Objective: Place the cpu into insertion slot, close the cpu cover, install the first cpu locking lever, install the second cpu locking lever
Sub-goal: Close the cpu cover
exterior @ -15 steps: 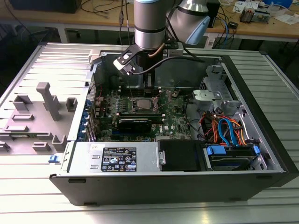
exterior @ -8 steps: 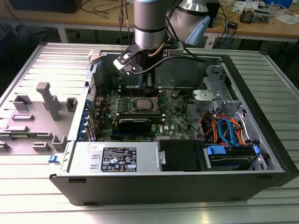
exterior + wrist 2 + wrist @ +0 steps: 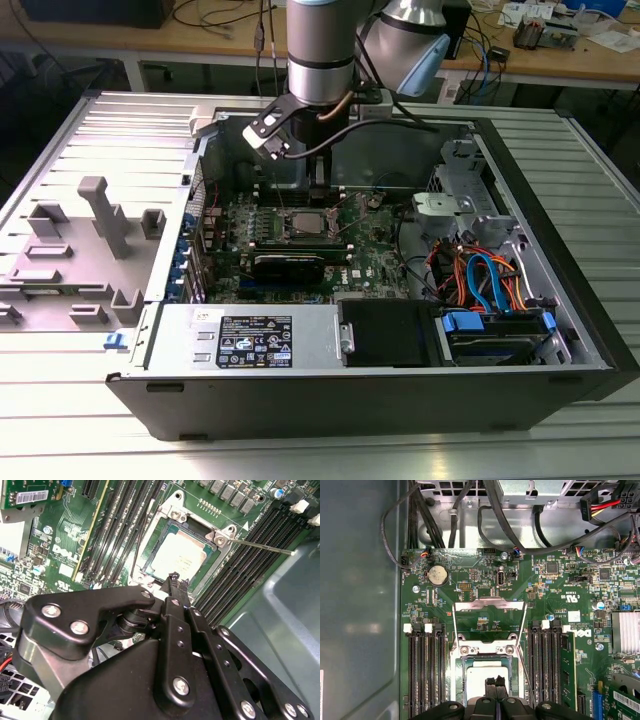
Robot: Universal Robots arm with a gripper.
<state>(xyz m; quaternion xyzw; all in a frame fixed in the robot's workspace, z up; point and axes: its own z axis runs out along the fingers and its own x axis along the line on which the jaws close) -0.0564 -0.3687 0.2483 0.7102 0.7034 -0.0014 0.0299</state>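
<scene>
My gripper [image 3: 495, 681] hangs over the open computer case [image 3: 400, 385], and in both wrist views my 2 fingertips [image 3: 172, 578] are pressed together with nothing between them. The cpu [image 3: 479, 676] already lies flat in the insertion slot [image 3: 485, 649], dull silver top facing up. My tips sit over 1 edge of it, and I cannot tell whether they touch the metal. In the exterior view I see my gripper [image 3: 318, 192] low over the green motherboard [image 3: 375, 250], just above the socket. The cpu cover [image 3: 490, 603] is not down: it stands tipped back from the slot's far edge, and the green board shows through its square window. In the second wrist view, 1 thin locking lever [image 3: 260, 546] sticks out free from a corner of the socket, across the long black memory slots [image 3: 240, 555]. More memory slots [image 3: 425, 675] flank the socket on both sides in the first wrist view, and a round coin battery [image 3: 438, 574] sits on the board beyond the raised cover. The case rests on a ribbed metal table [image 3: 300, 460], with grey fixture blocks [image 3: 100, 215] close beside it at the exterior view's left.
</scene>
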